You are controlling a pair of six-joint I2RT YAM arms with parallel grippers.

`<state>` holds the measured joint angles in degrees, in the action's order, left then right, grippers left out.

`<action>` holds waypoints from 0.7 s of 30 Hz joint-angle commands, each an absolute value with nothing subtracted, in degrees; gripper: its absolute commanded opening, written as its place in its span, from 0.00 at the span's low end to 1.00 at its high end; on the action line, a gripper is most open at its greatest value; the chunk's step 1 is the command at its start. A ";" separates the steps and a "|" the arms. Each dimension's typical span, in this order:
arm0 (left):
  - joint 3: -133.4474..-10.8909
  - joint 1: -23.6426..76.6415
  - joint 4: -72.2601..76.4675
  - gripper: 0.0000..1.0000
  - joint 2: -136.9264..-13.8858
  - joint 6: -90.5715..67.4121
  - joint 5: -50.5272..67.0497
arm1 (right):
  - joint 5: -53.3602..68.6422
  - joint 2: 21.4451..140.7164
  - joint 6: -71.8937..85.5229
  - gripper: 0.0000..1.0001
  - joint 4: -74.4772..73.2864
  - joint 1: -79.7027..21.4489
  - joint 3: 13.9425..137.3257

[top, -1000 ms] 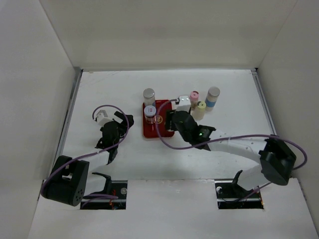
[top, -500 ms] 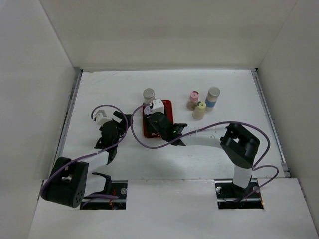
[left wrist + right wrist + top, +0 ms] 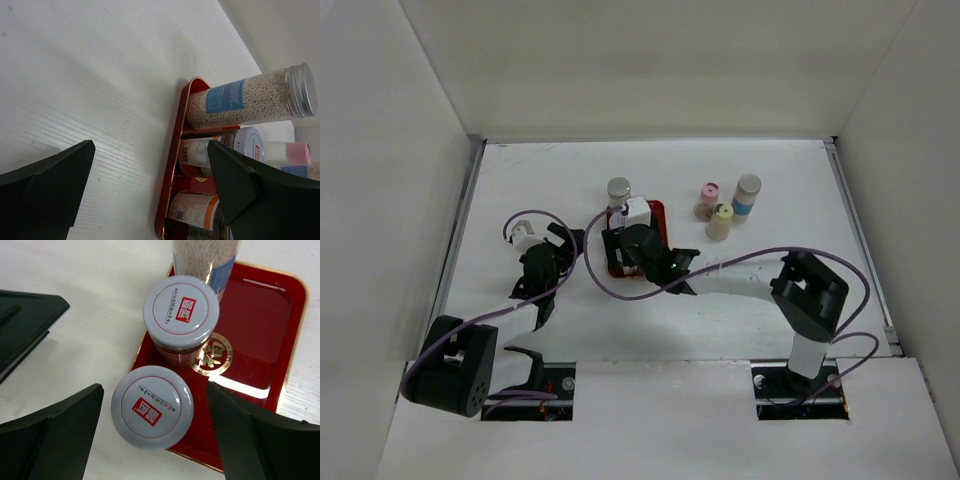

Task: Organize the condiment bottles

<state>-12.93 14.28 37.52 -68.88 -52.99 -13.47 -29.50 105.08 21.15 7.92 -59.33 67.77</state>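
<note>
The right gripper (image 3: 152,395) is released, jaws clear either side of the front white-capped bottle (image 3: 152,406), stood seemingly inside a corner of the red tray (image 3: 280,300). A straight upward withdrawal is advised, lest the second white-capped bottle (image 3: 181,315) be nudged. The left gripper (image 3: 150,150) is spread empty.

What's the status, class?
Left hand open, empty. Right hand open around near white-capped bottle on red tray. Pink-capped bottle, yellow-capped bottle, blue-banded bottle off tray.
</note>
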 commanded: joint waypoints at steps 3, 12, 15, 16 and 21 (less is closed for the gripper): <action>-12.92 13.93 39.90 1.00 -68.20 -53.26 -13.01 | -29.10 91.87 21.00 0.92 10.81 -58.41 63.03; -13.01 14.54 40.25 1.00 -68.38 -53.26 -13.44 | -30.49 80.42 21.88 0.92 9.85 -40.49 53.79; -13.09 14.54 40.25 1.00 -69.08 -53.26 -13.45 | -32.96 82.34 21.53 0.92 8.27 -34.25 54.49; -13.10 14.54 40.08 1.00 -68.91 -53.26 -13.10 | -32.96 83.57 21.36 0.92 7.91 -32.58 55.01; -13.18 14.63 40.25 1.00 -69.25 -53.17 -13.71 | -33.23 88.59 21.80 0.91 5.98 -27.65 56.69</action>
